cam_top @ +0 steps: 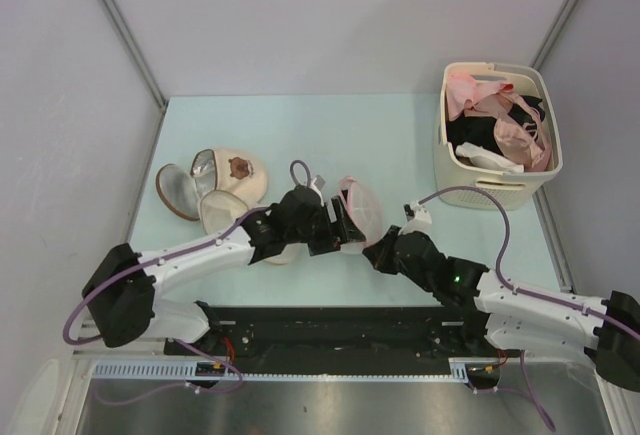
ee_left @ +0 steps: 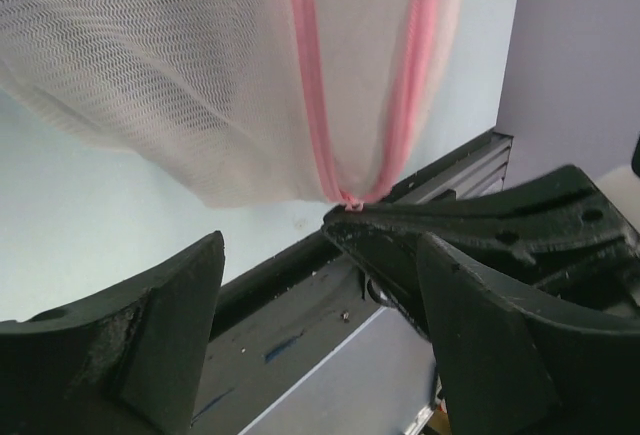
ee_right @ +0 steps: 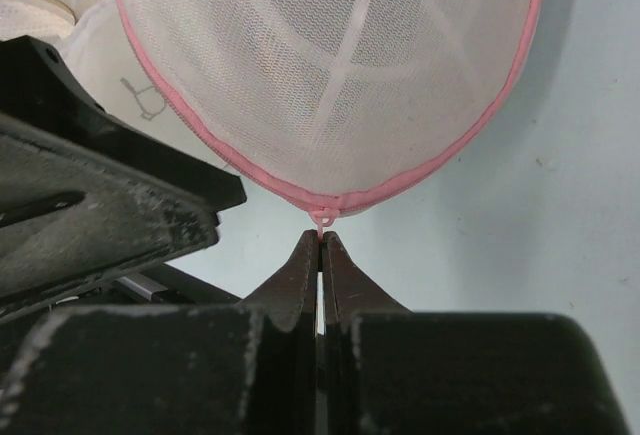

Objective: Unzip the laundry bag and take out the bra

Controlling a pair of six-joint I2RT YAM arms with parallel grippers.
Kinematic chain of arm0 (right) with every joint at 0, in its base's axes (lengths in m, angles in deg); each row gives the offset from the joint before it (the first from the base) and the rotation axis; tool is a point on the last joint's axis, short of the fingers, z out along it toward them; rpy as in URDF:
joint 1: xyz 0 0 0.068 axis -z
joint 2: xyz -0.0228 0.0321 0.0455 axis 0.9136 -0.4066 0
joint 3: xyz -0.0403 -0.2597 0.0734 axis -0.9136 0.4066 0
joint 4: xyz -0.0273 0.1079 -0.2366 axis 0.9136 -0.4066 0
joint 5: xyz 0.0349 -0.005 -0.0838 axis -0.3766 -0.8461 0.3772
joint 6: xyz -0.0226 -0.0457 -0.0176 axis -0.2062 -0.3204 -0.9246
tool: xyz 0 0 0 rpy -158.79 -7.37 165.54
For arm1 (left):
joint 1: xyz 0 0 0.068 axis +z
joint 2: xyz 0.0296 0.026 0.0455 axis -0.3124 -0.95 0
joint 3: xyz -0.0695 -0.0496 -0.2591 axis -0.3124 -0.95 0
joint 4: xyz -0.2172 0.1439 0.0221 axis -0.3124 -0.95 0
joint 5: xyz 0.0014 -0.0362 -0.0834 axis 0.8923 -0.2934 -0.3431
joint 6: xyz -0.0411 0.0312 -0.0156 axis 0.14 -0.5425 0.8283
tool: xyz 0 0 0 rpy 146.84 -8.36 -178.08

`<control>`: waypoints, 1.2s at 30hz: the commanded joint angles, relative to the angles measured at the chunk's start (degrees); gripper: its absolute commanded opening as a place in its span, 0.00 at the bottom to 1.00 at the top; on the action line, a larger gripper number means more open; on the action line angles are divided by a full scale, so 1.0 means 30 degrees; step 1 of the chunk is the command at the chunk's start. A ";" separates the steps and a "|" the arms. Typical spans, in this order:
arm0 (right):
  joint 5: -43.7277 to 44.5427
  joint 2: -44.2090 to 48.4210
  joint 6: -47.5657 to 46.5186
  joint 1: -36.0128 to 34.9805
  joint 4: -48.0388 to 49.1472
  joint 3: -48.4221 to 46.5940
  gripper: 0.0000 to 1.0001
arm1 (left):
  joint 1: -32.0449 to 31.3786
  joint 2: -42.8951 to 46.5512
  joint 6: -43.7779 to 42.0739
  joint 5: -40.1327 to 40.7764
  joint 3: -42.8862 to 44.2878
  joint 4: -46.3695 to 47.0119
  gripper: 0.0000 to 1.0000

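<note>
The laundry bag [cam_top: 360, 207] sits near the middle of the desk [cam_top: 250, 125], up on its edge between the two arms. It looks super light and floppy, just thin mesh with white ribs [ee_right: 345, 60] for shape, so it'll probably drag along unless something braces it. The best handle is the tiny zip pull [ee_right: 322, 221], and the right gripper [ee_right: 321, 240] is clenched on exactly that. The left gripper [ee_left: 320, 247] is spread wide, grasping nothing, with the bag just past its tips. From above, the bag's long axis runs far to near, pull end pointing near-right. No navy bra shows through the mesh, so can't tell where it is.
</note>
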 commanded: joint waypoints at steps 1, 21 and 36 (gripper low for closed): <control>0.0933 -0.0343 0.0307 -0.0269 0.0596 -0.0679 0.00 | -0.0415 -0.0452 0.1147 0.0883 0.0607 0.2079 0.79; 0.0757 -0.1165 0.0191 -0.0299 0.0306 -0.0679 0.00 | -0.0652 -0.2914 0.1090 0.2877 0.2598 0.0533 0.02; -0.0999 0.2146 -0.2006 0.4768 -0.1222 0.1693 0.00 | 0.2396 -0.1183 -0.2954 -0.2273 0.2365 0.0380 0.00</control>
